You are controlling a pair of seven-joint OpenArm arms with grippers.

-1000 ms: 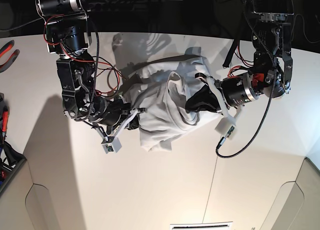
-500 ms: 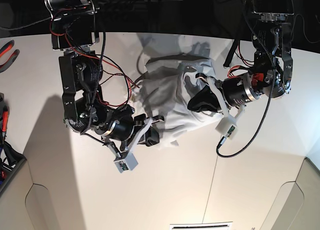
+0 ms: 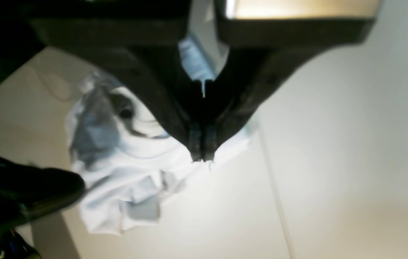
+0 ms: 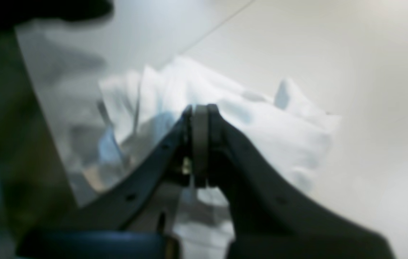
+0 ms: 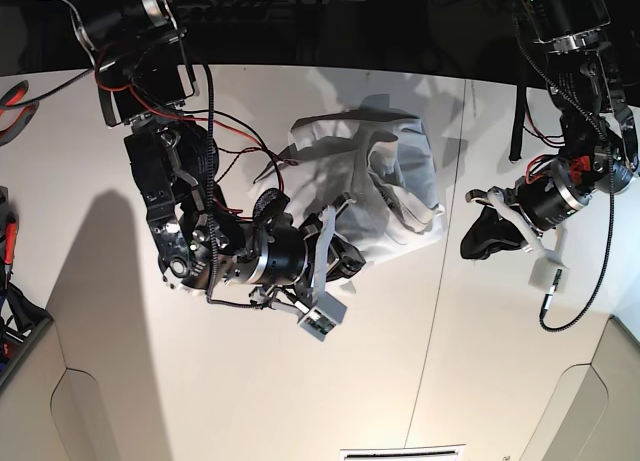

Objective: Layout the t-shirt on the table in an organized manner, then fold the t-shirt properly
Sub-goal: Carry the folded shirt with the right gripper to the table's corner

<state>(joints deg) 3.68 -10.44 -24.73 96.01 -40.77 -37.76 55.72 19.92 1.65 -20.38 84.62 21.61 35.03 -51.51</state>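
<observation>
Since the earlier frames, the left gripper [image 5: 478, 233] has pulled away to the right in the base view, while the right gripper [image 5: 345, 256] has slid across to the lower edge of the t-shirt [image 5: 385, 186], which lies bunched on the table [image 5: 300, 381].

From the left wrist, the jaws are pressed together, empty, above the table [image 3: 333, 144], the t-shirt [image 3: 124, 169] crumpled beyond.

From the right wrist, blurred jaws meet tightly against the t-shirt [image 4: 261, 129]; whether cloth is pinched I cannot tell.
</observation>
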